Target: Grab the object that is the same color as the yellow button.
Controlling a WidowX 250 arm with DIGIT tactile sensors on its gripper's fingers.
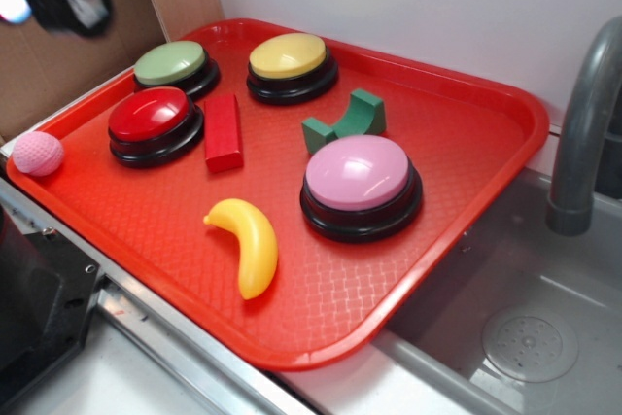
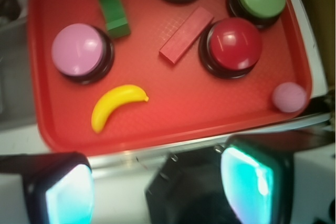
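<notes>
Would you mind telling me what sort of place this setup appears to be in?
Probably a toy kitchen counter: a grey faucet rises over a sink with a drain, beside a red tray of buttons and blocks.

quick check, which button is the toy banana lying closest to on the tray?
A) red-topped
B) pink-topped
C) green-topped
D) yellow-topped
B: the banana lies at the tray's near side just left of the pink-topped button, apart from it; the red-topped button, green-topped button and yellow-topped button sit farther back.
</notes>
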